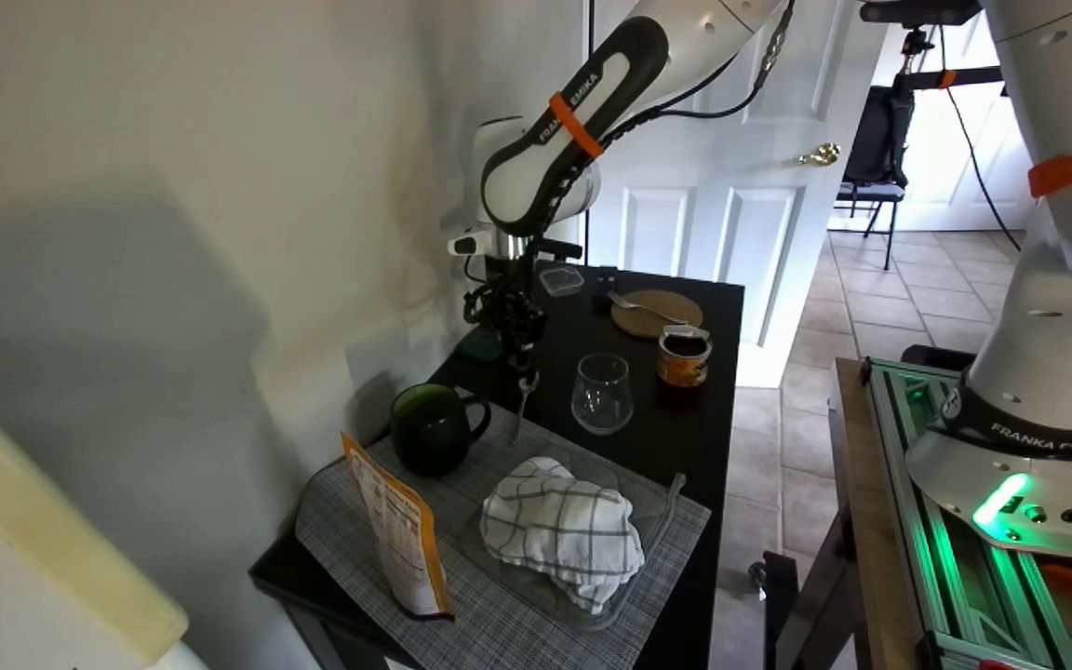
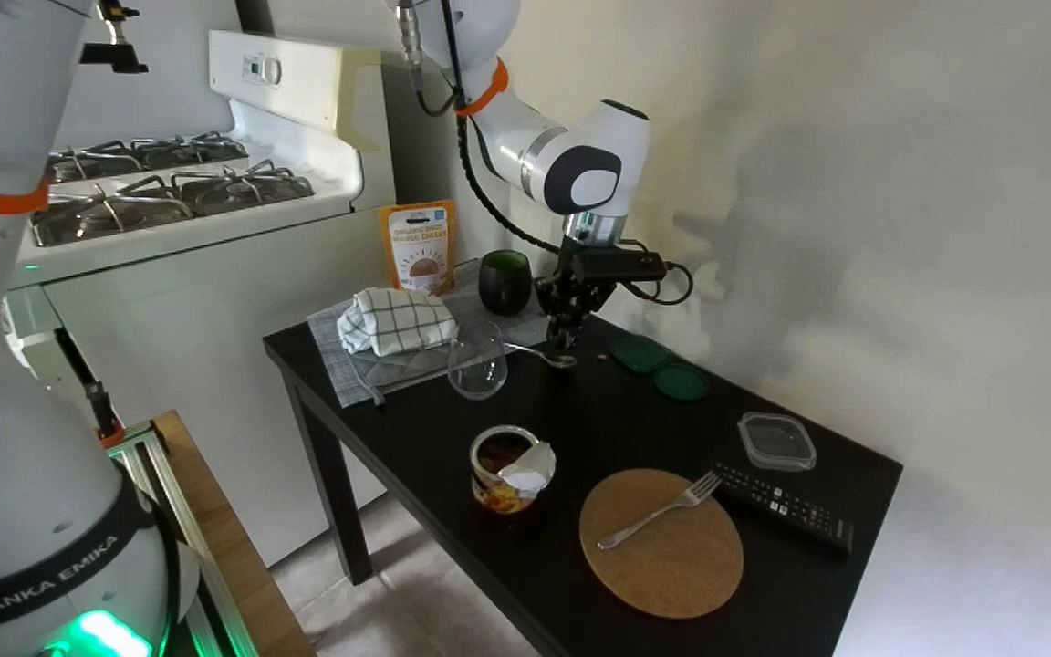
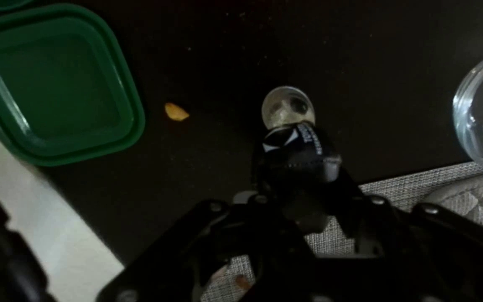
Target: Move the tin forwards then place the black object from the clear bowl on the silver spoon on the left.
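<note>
The tin (image 1: 683, 365) is a small orange-brown can with its lid peeled back. It stands on the black table near one long edge, and it also shows in an exterior view (image 2: 489, 479). The silver spoon (image 3: 288, 110) lies with its bowl on the table and its handle toward the grey mat. My gripper (image 2: 565, 336) points down, low over the spoon. In the wrist view its fingers (image 3: 296, 180) appear shut on a dark object with white lettering (image 3: 298, 144), which partly covers the spoon. The clear square container (image 2: 776, 442) shows nothing inside.
A clear glass (image 1: 602, 395) stands between the tin and the mat. A dark mug (image 1: 436, 428), pouch (image 1: 401, 530) and checked towel (image 1: 564, 530) are on the mat. Green lids (image 3: 57, 84) lie by the wall. A fork lies on a cork disc (image 2: 662, 575) beside a remote (image 2: 785, 506).
</note>
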`<move>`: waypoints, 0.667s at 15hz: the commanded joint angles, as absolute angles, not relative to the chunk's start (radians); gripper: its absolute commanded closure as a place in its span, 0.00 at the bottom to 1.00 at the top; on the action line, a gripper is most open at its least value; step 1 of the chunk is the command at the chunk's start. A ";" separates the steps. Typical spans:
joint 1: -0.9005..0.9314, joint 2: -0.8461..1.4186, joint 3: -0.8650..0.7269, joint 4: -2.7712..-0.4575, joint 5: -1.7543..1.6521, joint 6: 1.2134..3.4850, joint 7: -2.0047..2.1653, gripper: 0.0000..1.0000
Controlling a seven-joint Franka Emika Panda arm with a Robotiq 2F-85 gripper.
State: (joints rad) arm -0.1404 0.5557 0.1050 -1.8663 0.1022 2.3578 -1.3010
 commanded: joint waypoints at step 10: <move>-0.107 0.649 0.073 -1.716 0.002 2.154 -1.172 0.88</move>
